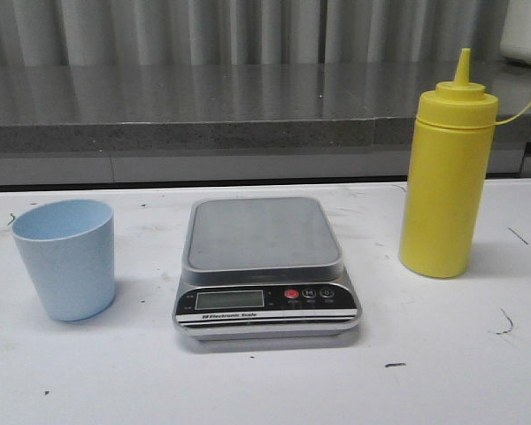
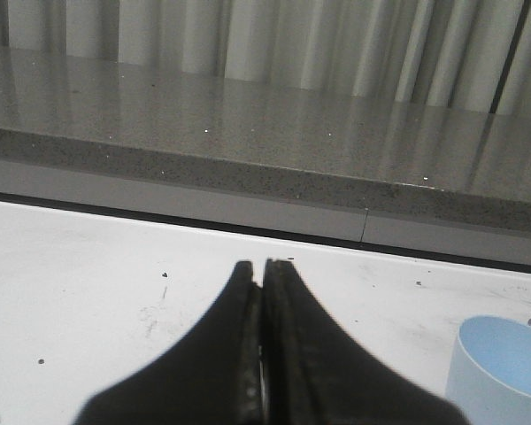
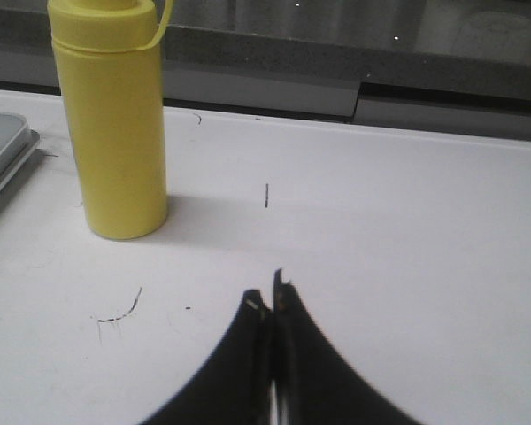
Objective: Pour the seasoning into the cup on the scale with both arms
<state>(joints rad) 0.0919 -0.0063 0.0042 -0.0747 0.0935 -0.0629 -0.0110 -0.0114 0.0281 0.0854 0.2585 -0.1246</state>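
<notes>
Front view, scale: we take the scale (image 1: 265, 266) as our landmark; it sits on the white surface (image 1: 442, 363), its steel platform bare and its black panel with the red button facing the camera.
Front view, cup: the pale blue cup (image 1: 66, 257) stands upright on the surface to the left of the scale, apart from it, and looks hollow inside as far as we can see.
Front view, seasoning: the yellow seasoning bottle (image 1: 447, 177) stands upright to the right of the scale and a little further back, not touching it, with its pointed nozzle up.
Front view, arms: we see neither arm here.
Left wrist view, jaws: the left gripper (image 2: 264, 266) has its jaws pressed together with only a thin seam between them, and we see nothing gripped.
Left wrist view, cup: only part of the cup's rim and wall shows at the picture's edge, clear of the jaws; the scale barely shows at that same edge.
Right wrist view, jaws: the right gripper (image 3: 270, 301) also has its jaws closed tip to tip, holding nothing.
Right wrist view, seasoning: the bottle stands just beside a corner of the scale, well apart from the jaws.
</notes>
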